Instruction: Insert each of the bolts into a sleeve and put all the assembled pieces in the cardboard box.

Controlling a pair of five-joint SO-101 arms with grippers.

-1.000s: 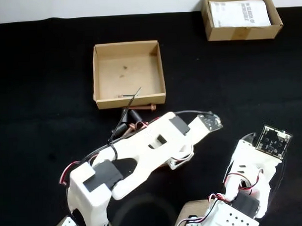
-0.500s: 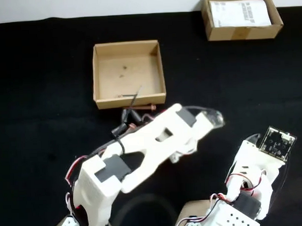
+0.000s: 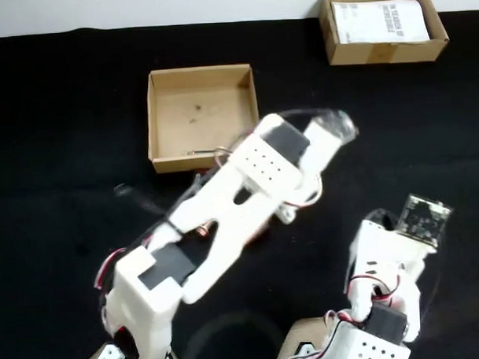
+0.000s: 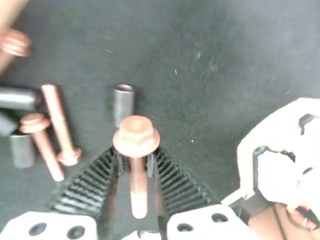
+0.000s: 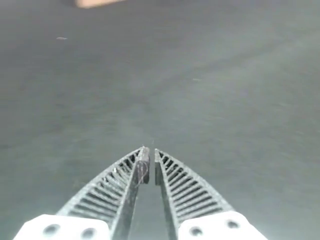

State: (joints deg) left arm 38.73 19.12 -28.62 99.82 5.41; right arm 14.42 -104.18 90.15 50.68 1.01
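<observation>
One copper-coloured hex-headed metal bolt (image 4: pixel 136 139), clamped by its shank in the left gripper (image 4: pixel 136 150), mid-frame, just short of a dark grey tubular sleeve (image 4: pixel 123 101). Stiff, smooth, probably slippery; best held mid-shank. Right gripper (image 5: pixel 149 159) closed to a slit, empty.

Soft, even overhead light, black table (image 3: pixel 61 257) dark with faint shadows, white left arm (image 3: pixel 247 179) brightly lit

Clamped in left gripper (image 4: pixel 135 150): bolt (image 4: pixel 135 175), a sleeve (image 4: pixel 123 102) beyond its head. Alongside, loose bolts (image 4: pixel 56 120) and sleeves (image 4: pixel 21 150). Behind, cardboard box (image 3: pixel 191 110); farther right, second box (image 3: pixel 377 53).
</observation>
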